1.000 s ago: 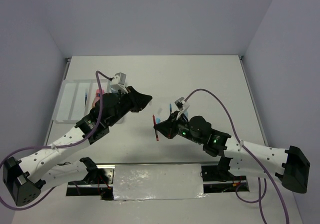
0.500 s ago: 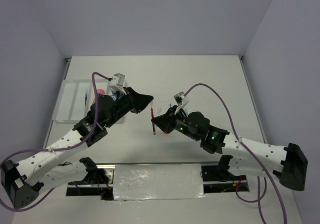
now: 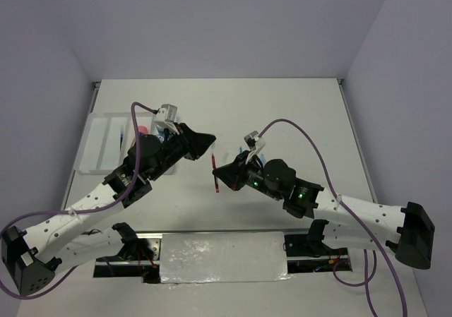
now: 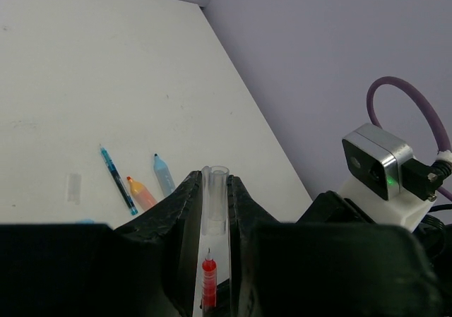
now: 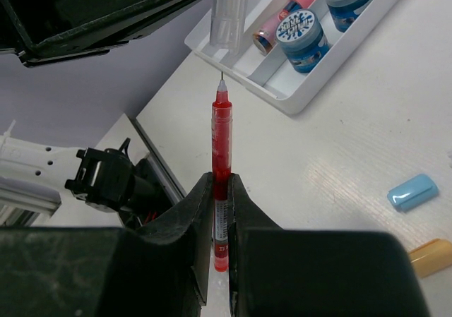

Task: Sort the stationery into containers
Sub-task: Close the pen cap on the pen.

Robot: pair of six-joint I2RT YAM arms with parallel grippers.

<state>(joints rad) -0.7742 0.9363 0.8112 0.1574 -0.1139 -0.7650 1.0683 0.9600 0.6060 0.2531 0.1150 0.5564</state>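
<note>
From above, the right gripper [image 3: 220,176] has come over to the left since a second ago, and now it has nearly stopped. It is pinching the red pen [image 3: 215,170], which now stands straighter, just beside the left gripper [image 3: 206,142]. The white tray [image 3: 99,137] sits at the far left, well apart from the pen. In the left wrist view, the left gripper's fingers are pressed onto a clear cap [image 4: 215,193], and the pen's tip shows close to it. A blue pen [image 4: 119,190], an orange piece [image 4: 141,193] and a light-blue piece [image 4: 164,174] lie on the table [image 4: 70,84]. In the right wrist view, the pen points at the cap but is not yet inside. Two blue-white rolls [image 5: 300,38] and a pink-orange cylinder [image 5: 282,20] already lie in the tray. I think the cap goes on first, then the pen goes in the tray.
</note>
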